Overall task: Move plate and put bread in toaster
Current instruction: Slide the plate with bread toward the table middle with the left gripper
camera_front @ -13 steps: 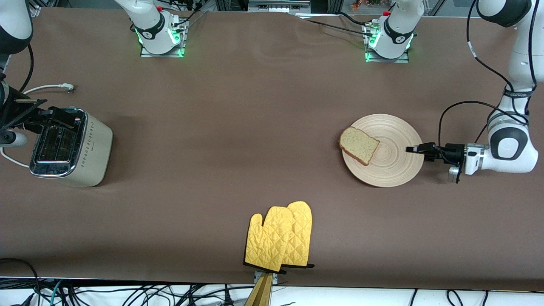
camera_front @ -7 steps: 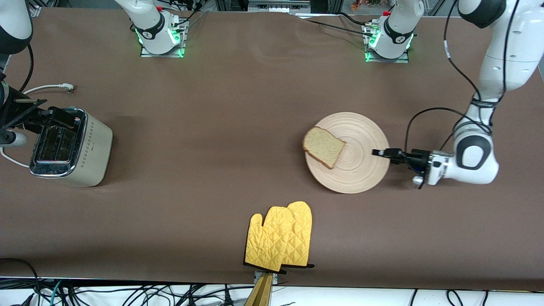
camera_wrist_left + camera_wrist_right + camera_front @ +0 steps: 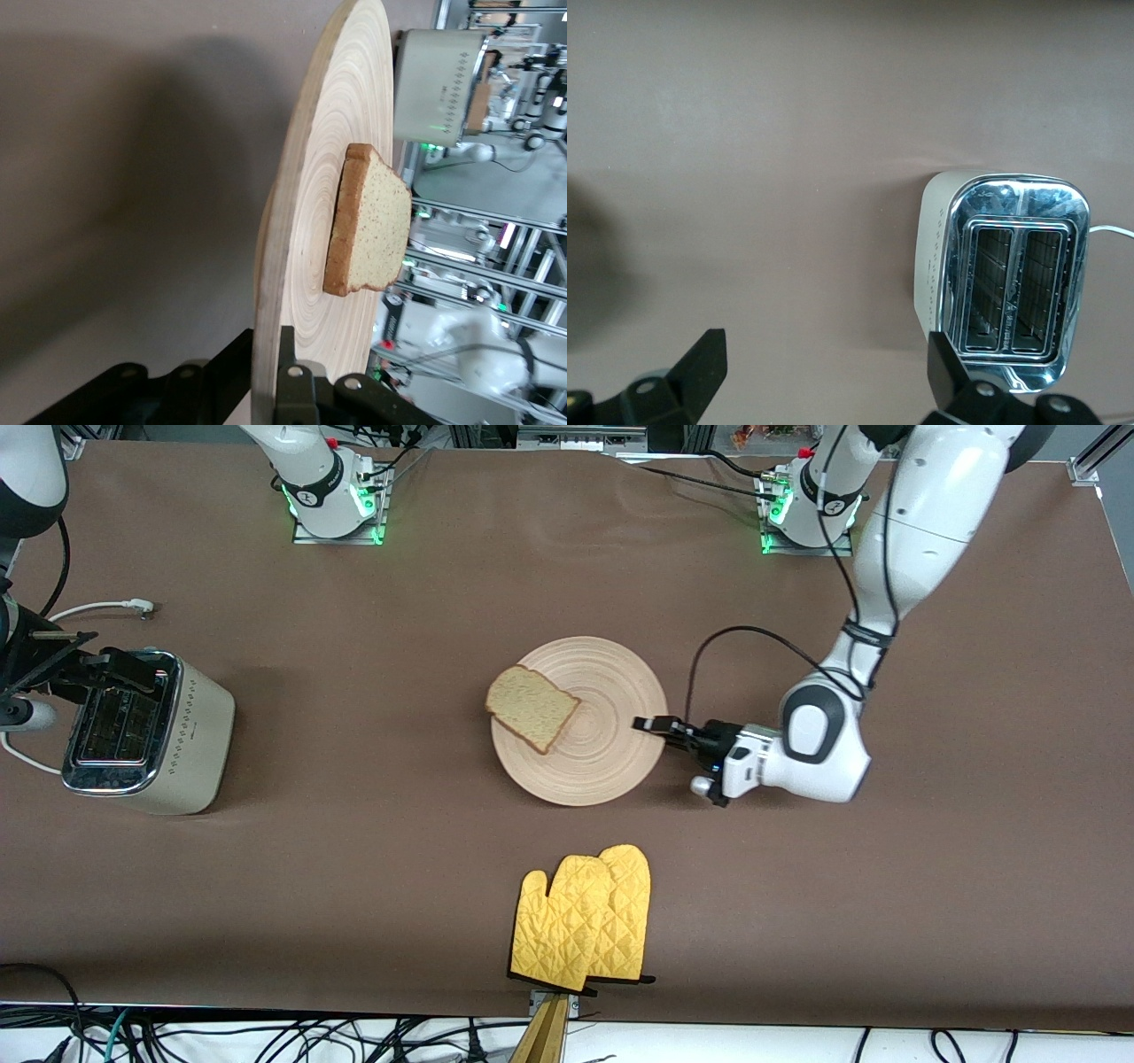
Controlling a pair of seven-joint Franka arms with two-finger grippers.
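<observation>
Jaws of the left gripper are clamped on the rim of the round, pale beige wooden plate with ring grooves, at the edge toward the left arm's end of the counter. That plate is held in the air above the middle of the counter. On it rests the single tan, speckled bread slice with a brown crust, lying flat and overhanging the rim toward the right arm's end.

Over the boxy cream toaster with a chrome top hangs the right gripper, jaws spread wide and holding nothing. The toaster's two slots run lengthwise, toward and away from the front camera. A pair of yellow quilted oven mitts lies nearer the front camera than the plate.
</observation>
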